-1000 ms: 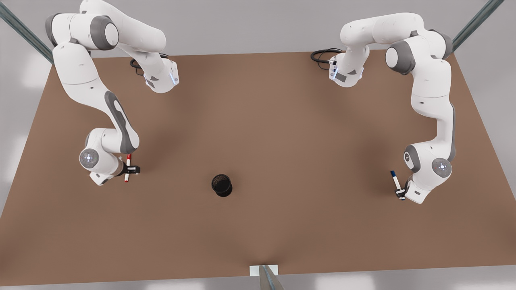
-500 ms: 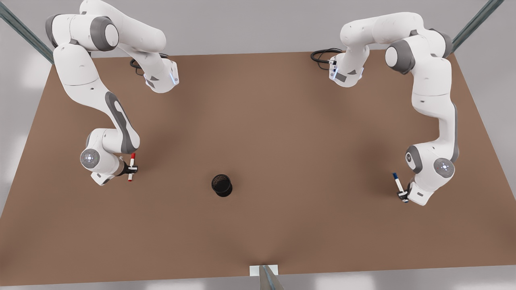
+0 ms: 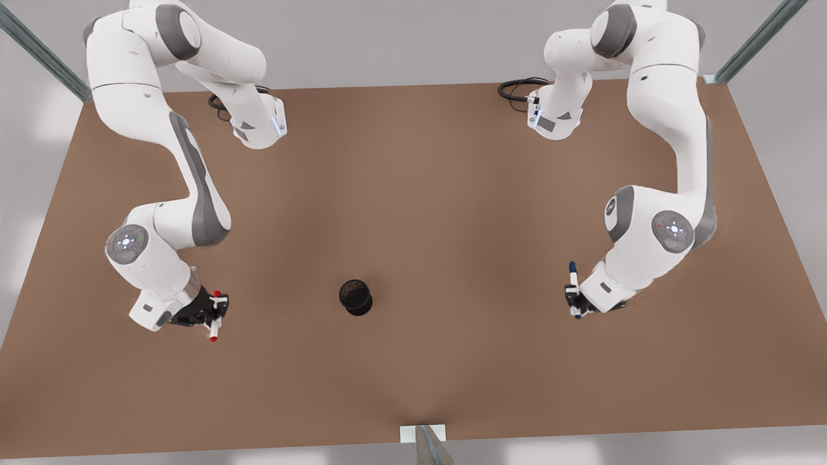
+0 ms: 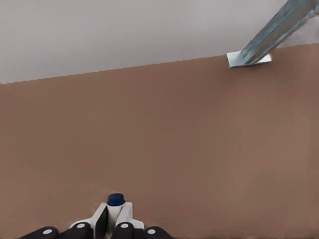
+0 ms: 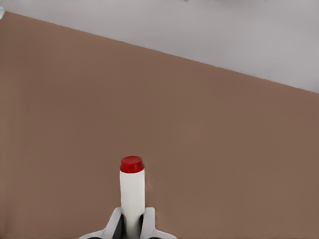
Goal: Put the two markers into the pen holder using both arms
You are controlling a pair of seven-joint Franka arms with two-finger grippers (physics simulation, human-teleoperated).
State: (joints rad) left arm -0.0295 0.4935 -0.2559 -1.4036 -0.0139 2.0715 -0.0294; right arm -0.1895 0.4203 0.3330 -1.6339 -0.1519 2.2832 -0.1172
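The black pen holder (image 3: 355, 296) stands upright near the middle of the brown table (image 3: 413, 194). My right gripper (image 3: 216, 310), on the front view's left, is shut on the red-capped marker (image 3: 215, 316), well apart from the holder. In the right wrist view the red marker (image 5: 132, 191) sticks out from between the fingers (image 5: 113, 224). On the front view's right, my left gripper (image 3: 572, 298) is shut on the blue-capped marker (image 3: 572, 283), also far from the holder. The left wrist view shows the blue marker (image 4: 116, 203) pinched between the fingertips (image 4: 127, 211).
Black cables (image 3: 517, 89) lie at the back of the table beside the arm bases. A white bracket with a metal post (image 3: 423, 434) sits at the front edge, and the bracket (image 4: 249, 59) appears in the left wrist view. Open tabletop surrounds the holder.
Both arms have risen with their markers. The left gripper carried the blue marker toward the holder; the right gripper carried the red marker toward the table's front edge.
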